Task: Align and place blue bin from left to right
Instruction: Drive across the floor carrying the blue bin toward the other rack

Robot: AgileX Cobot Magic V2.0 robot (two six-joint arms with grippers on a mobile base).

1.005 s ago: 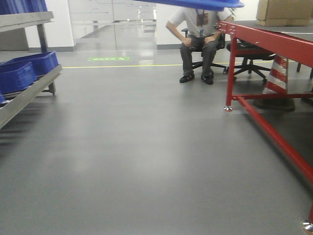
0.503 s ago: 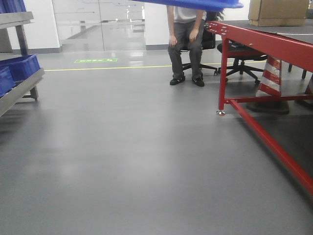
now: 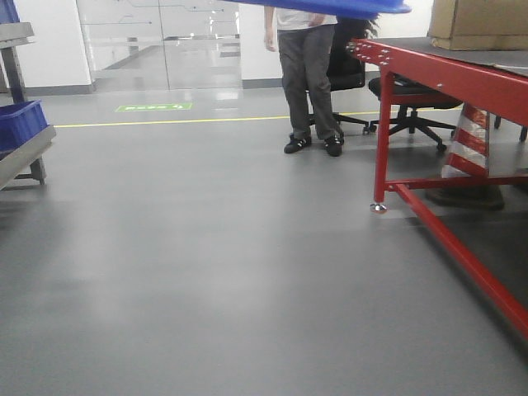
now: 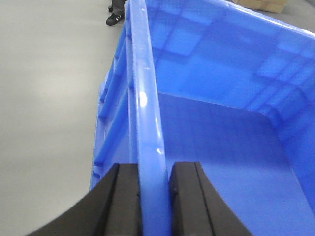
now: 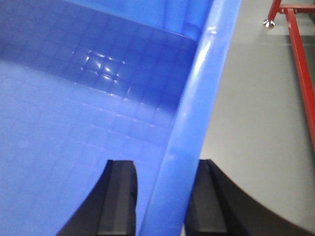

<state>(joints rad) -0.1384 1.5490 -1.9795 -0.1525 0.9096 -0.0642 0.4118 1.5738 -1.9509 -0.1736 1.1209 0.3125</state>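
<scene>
Transport is looking like the step in hand: the two arms are carrying the blue bin point(image 4: 211, 147) in the air, over the grey floor point(image 3: 206, 272), with nothing underneath supporting it. In the front view its underside is showing as a blue band along the top edge, reaching towards the near left corner of the red table point(image 3: 445, 70).

The left gripper point(image 4: 155, 196) is pinching the rim of the bin's left wall, one dark pad on each side of it. The right gripper point(image 5: 165, 196) is clamping the right wall's rim in the same way.

The bin is riding open side up and roughly level. Both gripped rims are running straight away from the robot, so that axis is pointing forward; whether it is the long one I cannot tell, since no view is showing the whole bin.

Next, I judge, the base is needing to bring the bin over the table's top, square to its front edge and clear of the cardboard box point(image 3: 478, 23), before lowering and opening both grippers together.
</scene>
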